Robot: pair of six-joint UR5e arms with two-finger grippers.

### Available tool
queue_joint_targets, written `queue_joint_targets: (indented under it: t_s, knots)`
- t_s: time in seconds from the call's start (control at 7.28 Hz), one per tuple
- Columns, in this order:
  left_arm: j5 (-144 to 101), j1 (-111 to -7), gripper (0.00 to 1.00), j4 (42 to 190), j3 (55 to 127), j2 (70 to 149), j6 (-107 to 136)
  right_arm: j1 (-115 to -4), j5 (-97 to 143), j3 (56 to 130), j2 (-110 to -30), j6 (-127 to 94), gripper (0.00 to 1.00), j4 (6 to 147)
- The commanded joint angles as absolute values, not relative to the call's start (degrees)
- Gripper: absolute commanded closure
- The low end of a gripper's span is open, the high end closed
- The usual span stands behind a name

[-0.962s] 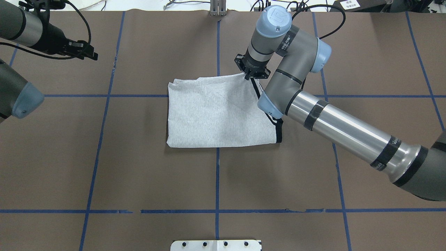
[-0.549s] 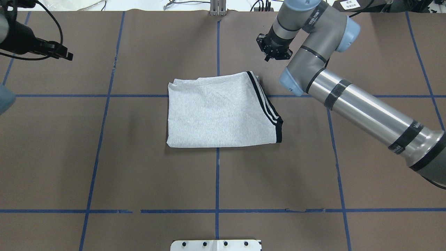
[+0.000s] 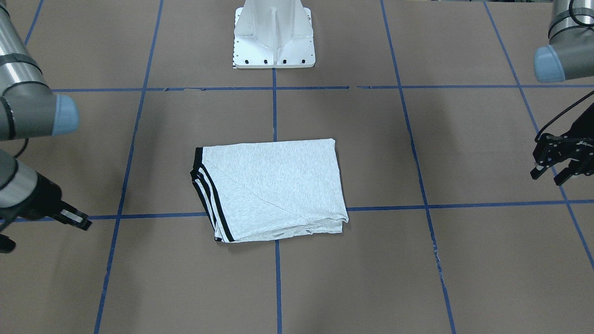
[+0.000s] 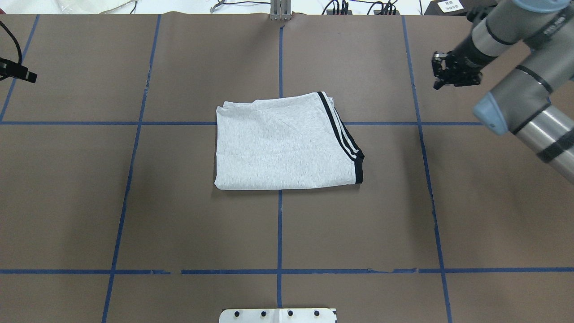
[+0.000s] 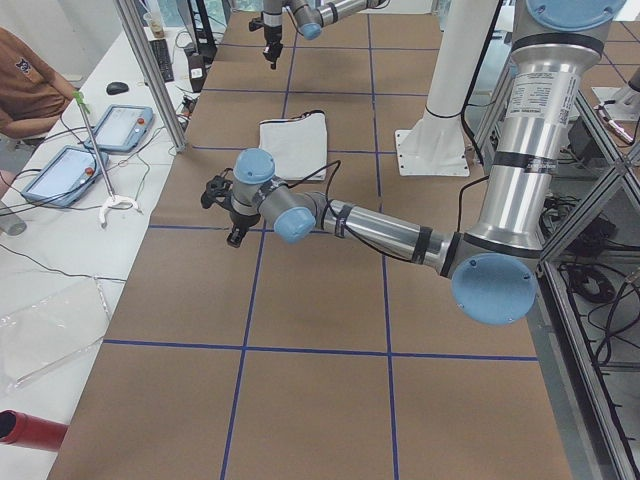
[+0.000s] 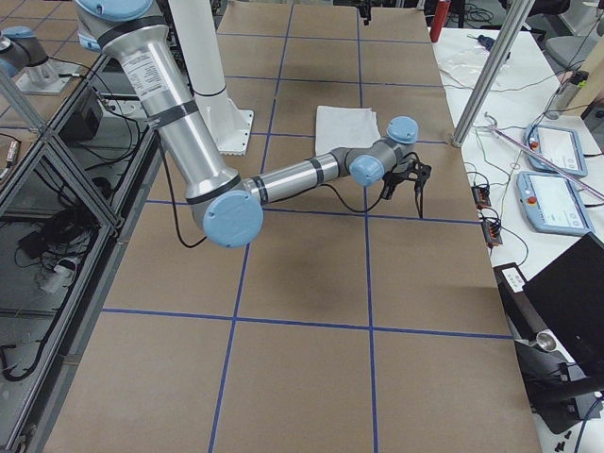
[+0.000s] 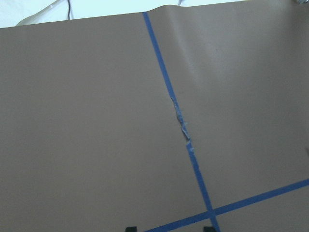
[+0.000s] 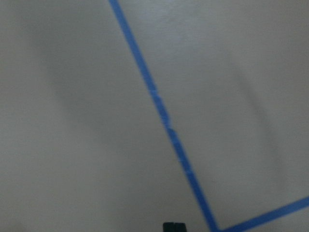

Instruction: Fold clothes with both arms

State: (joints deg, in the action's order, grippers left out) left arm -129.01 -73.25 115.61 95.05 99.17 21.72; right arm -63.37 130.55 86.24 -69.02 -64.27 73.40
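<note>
Both claws hang clear of the worktop: left claw (image 3: 550, 176) fingers apart, right claw (image 3: 82, 223) reads pinched together, empty. T-shirt (image 3: 274, 185) lies folded btwn them, well apart from each. Fold looks done imo; I'd retract high, w/o brushing cloth.

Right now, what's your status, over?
Left gripper open, right gripper shut, both empty and off to the sides. T-shirt folded, flat at mid-table. Nothing in the way.
</note>
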Motion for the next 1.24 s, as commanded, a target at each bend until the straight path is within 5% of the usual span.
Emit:
queue_joint_targets:
  t_s: [0.0, 0.55, 0.82, 1.1]
  knots:
    - [-129.1, -78.3, 0.43, 105.2, 95.9, 99.0, 10.2, -71.2, 134.5, 100.2, -83.2, -41.7, 1.00, 85.4]
    - [-135.0, -87.5, 0.37, 97.9, 92.0, 98.2, -1.0, -83.6, 134.4, 103.6, -95.8, -6.3, 1.00, 94.1]
    - [-135.4, -87.5, 0.00, 98.4, 92.3, 95.7, -4.2, -83.8, 134.4, 104.0, -95.8, -6.2, 0.01, 96.1]
    - [-135.3, -87.5, 0.00, 98.3, 93.2, 94.7, -3.6, -83.8, 136.0, 104.3, -95.9, -6.4, 0.00, 96.0]
